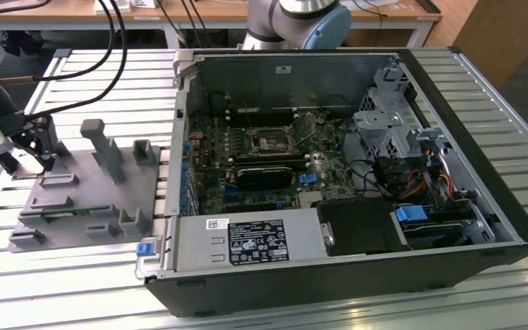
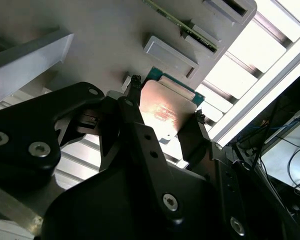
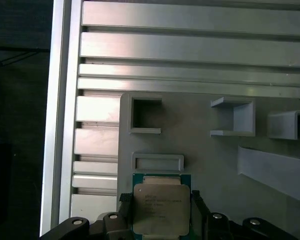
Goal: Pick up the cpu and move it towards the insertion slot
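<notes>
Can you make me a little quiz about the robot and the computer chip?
1. Fill in: the socket sits inside the open computer ____.
2. Where is the chip? A) in the socket B) at the grey tray C) on the floor
3. True or false: the tool has a finger on each side of the chip.
Key: 1 case; 2 B; 3 true.
</notes>
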{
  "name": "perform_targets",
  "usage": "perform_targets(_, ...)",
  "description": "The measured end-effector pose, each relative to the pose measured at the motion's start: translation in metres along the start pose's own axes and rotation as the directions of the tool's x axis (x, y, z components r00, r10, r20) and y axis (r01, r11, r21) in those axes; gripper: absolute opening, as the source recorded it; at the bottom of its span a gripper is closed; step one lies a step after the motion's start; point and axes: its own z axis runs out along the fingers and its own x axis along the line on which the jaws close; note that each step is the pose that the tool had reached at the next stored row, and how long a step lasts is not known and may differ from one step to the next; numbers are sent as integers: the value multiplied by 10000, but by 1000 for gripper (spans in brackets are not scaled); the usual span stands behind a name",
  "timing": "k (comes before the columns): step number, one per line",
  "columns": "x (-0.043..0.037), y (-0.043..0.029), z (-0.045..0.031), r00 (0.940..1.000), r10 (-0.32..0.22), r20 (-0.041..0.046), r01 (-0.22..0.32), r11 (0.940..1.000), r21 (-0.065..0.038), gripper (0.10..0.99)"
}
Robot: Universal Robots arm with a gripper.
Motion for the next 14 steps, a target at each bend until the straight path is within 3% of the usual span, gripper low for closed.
perform_targets(14, 0, 5, -130, 10000, 0, -1, 0, 10000, 0, 545)
